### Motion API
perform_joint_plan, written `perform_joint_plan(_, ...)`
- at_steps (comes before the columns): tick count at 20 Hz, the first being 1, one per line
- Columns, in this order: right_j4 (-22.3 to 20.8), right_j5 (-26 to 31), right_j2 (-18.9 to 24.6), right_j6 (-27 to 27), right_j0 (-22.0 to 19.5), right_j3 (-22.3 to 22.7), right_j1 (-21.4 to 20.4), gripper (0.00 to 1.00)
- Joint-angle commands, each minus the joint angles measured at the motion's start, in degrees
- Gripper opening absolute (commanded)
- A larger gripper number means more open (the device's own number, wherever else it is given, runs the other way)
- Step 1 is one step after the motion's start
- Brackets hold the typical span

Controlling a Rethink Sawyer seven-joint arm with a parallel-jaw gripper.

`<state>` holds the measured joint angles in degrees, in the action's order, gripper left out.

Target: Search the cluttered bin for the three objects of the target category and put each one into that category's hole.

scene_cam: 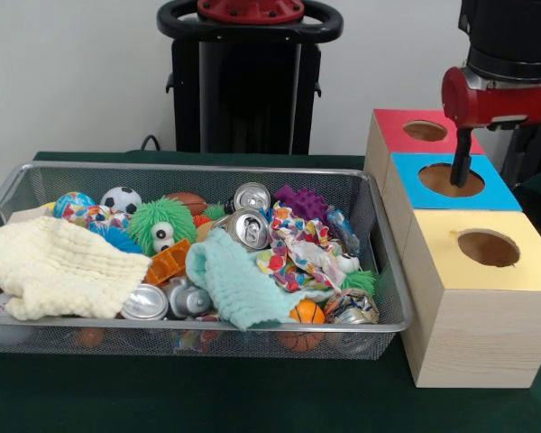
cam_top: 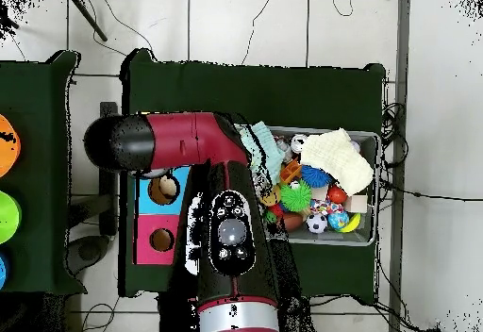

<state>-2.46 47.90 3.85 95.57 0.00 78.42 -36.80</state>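
— Silver bin (scene_cam: 383,317): where is it?
— Beside the three boxes, full of clutter.
— And the gripper (scene_cam: 461,170)?
— Over the yellow box, tips above its hole; whether spread or pinched, I cannot tell.

One bin (scene_cam: 9,185), three boxes (scene_cam: 473,307), one with a yellow top, two cloths (scene_cam: 59,266).

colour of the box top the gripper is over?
Yellow box top, under the gripper; clearest in the front view.
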Motion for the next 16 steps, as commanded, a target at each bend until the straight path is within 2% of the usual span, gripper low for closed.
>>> perform_joint_plan(1, -2.42, 6.23, 5.05, -2.62, -0.64, -2.31, 2.09, 1.00)
perform_joint_plan(4, -2.60, 8.41, 5.22, -3.64, -1.14, -5.43, 3.33, 1.00)
perform_joint_plan(8, -3.68, 13.18, 5.61, -5.01, -0.38, -14.30, 6.83, 1.00)
perform_joint_plan(11, -4.04, 13.77, 5.79, -5.48, -0.22, -17.59, 9.29, 1.00)
perform_joint_plan(16, -4.23, 15.01, 5.82, -6.40, 0.15, -21.04, 10.78, 1.00)
